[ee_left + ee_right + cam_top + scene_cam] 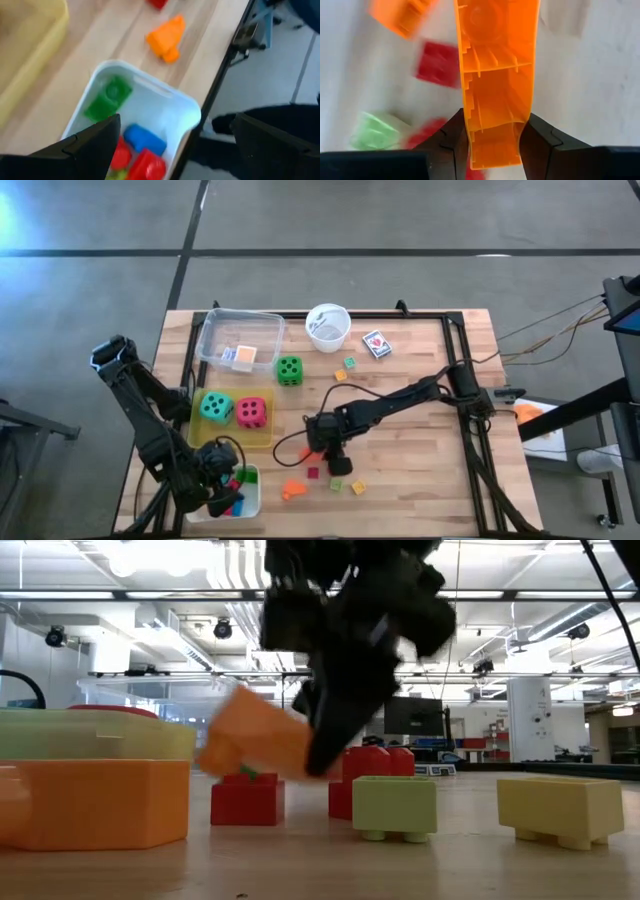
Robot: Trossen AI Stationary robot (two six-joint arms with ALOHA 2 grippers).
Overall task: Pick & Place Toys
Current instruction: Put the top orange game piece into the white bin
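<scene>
- Toys: loose blocks scattered mid-table, others already sorted; going left to right across the high view.
- Left gripper [222, 485] hovers over white tray [250, 502] at the near-left table edge, fingers spread wide, holding nothing; tray holds green, blue and red blocks.
- Yellow tray [266, 438] beside it carries teal die [216, 407] and red die [251, 413]; clear tray [215, 332] sits behind; green die [289, 369] rests on bare wood just beside the clear tray.
- Orange block on table [292, 490] lies just right of the white tray, untouched.
- Right gripper [492, 137] is mid-table, fingers narrowed onto held orange block [495, 75], which is clear of the wood in the low view.
- Risk: grip sits on one end of the block only, long part sticks out, so it could pivot or slip during a fast swing.
- Risk: carrying it left puts it near the left arm parked over the white tray; collision or a drop short of the tray is possible.
- Red block [247, 800], green block [394, 807], yellow block [565, 808] lie below; a low pass could knock them.
- White cup [328, 326] and card pack [376, 344] are at the far edge, well apart.
</scene>
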